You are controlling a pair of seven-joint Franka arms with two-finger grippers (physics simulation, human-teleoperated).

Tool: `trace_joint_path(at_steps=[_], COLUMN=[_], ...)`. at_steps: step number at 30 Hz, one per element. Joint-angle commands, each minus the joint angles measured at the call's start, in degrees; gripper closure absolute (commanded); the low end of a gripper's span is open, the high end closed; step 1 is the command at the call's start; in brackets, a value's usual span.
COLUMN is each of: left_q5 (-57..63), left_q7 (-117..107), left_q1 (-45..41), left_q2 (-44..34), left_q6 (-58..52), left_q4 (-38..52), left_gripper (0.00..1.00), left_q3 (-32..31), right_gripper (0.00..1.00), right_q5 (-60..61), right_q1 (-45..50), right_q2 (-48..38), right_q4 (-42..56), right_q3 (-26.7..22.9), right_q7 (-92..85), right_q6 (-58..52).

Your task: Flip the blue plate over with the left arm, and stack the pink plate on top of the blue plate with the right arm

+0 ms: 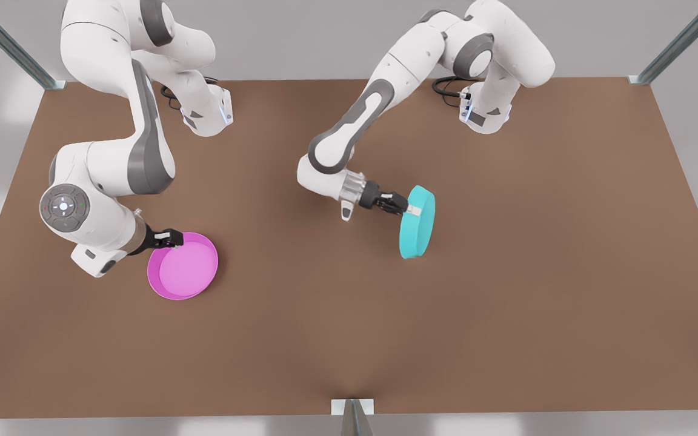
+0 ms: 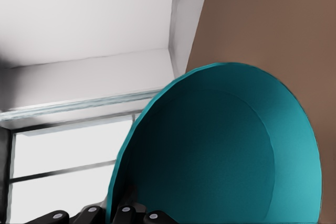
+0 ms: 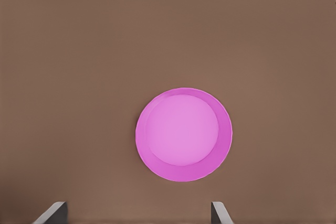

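From the front view, I have the left gripper (image 1: 405,206) closed on the rim of the blue plate (image 1: 417,223), which stands nearly on edge above the middle of the desk (image 1: 506,315), mid-flip. The right gripper (image 1: 168,238) hovers open well above the pink plate (image 1: 183,266), which lies flat, hollow side up, toward the front view's left.

In the left wrist view, the cyan dish fills the foreground, its rim pinched at the edge nearest the camera.

In the right wrist view, the fingers (image 3: 52,212) are spread with nothing between them, and the pink plate lies apart from them.

I judge both plates light, stiff and slick. The thin raised rim is the only hold, so a firm pinch matters.
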Motion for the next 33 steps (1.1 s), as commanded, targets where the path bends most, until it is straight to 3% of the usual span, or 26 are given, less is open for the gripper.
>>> trace_joint_path(at_steps=[1, 9, 28, 30, 31, 33], left_q5=[0.4, 8.2, 10.4, 10.2, 10.0, 10.1], left_q7=[-0.5, -10.1, -23.0, -23.0, -23.0, -23.0], left_q1=[0.0, -4.6, -7.4, -7.4, -7.3, -7.3], left_q2=[0.1, 5.6, 13.4, 13.4, 13.4, 13.4], left_q6=[0.0, -1.3, -3.9, -3.9, -3.9, -3.8], left_q4=[0.0, -0.2, 0.1, 0.0, 0.0, 0.1], left_gripper=[0.79, 0.79, 0.79, 0.1, 0.0, 0.0], left_q3=[0.0, 0.0, -0.1, -0.3, -0.8, -0.9], right_gripper=[0.0, 0.0, 0.0, 0.0, 0.0, 0.0], right_q5=[0.0, 0.1, 0.0, -0.1, -0.1, -0.1], right_q1=[0.0, -0.1, 0.1, -0.1, -0.1, 0.0], right_q2=[0.0, 0.1, 0.3, 0.3, 0.4, 0.4], right_q4=[0.0, 0.0, 0.1, 0.8, 0.8, 0.8], right_q3=[0.0, -0.1, -0.1, -0.1, -0.1, -0.1], right_q7=[0.0, 0.0, 0.0, 0.0, 0.1, 0.1], right_q6=[0.0, 0.0, 0.4, 0.4, 0.4, 0.4])
